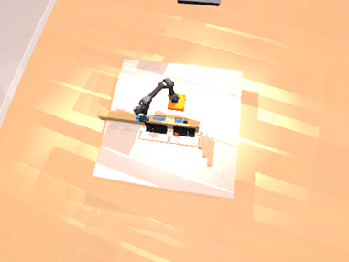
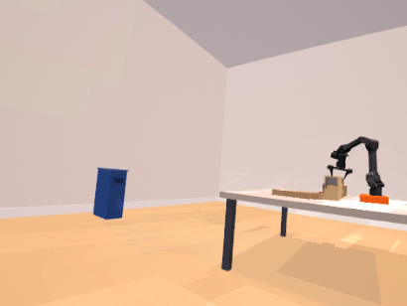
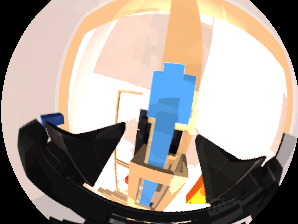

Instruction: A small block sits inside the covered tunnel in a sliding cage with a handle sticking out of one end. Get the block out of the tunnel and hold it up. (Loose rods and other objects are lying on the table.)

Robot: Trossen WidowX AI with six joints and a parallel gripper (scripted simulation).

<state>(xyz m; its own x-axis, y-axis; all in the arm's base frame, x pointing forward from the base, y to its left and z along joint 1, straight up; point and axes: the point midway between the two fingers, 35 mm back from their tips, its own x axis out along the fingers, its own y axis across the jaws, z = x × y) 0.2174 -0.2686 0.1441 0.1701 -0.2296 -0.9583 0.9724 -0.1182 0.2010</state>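
Pincer fingers, black and pointed, stand wide apart with nothing between them; the black gripper (image 1: 142, 114) (image 2: 339, 172) (image 3: 160, 131) hangs above the long, tan, box-like tunnel (image 1: 193, 124) (image 2: 334, 191) (image 3: 154, 175). A bright blue sliding piece (image 1: 140, 118) (image 3: 172, 95) sticks out of the tunnel's end, and blue shows through its openings. The small block cannot be made out for certain. An orange slab (image 1: 177, 102) (image 2: 374, 199) (image 3: 199, 194) lies near the tunnel, by the foot of the black jointed arm (image 1: 155, 90) (image 2: 373, 159). Slim tan rods (image 1: 211, 154) lie near the tunnel's other end.
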